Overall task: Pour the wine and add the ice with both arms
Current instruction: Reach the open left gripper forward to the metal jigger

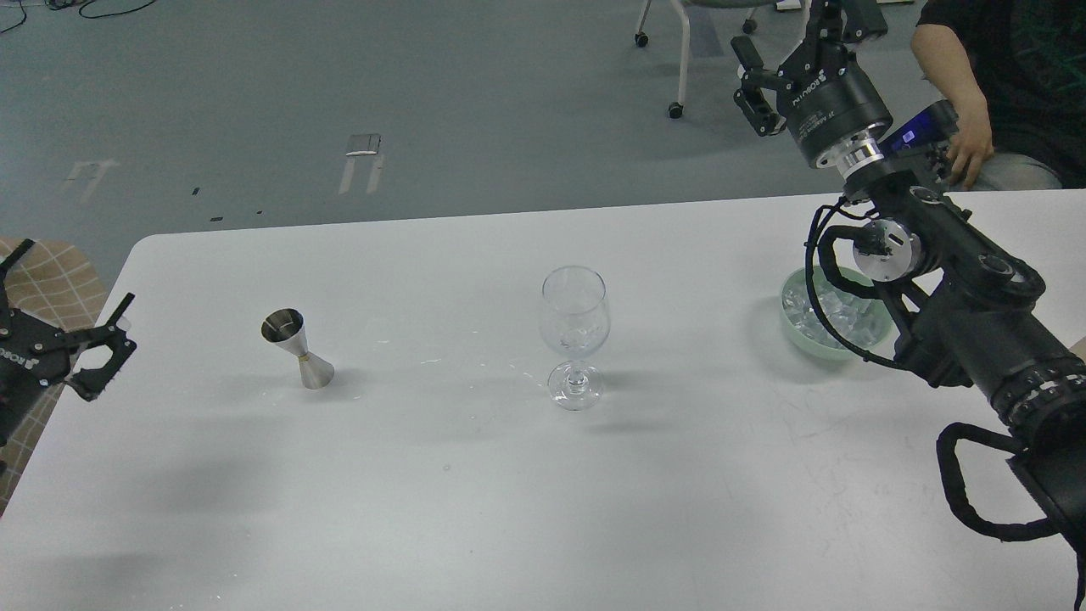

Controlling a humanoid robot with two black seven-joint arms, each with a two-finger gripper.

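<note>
A clear stemmed glass [575,327] stands upright at the table's middle; I see no liquid or cubes in it. A steel jigger [297,348] stands upright to its left; wine inside it cannot be made out. A pale green bowl [797,327] with several ice cubes [836,312] sits at the right, partly hidden by my right arm. My left gripper [72,297] is open and empty at the table's left edge, well left of the jigger. My right gripper [793,34] is open and empty, raised beyond the table's far edge above the bowl.
The white table [475,509] has a few small wet spots near the glass. A seated person [976,93] is just beyond the far right corner, hand close to my right arm. A wheeled chair [679,51] stands on the grey floor behind.
</note>
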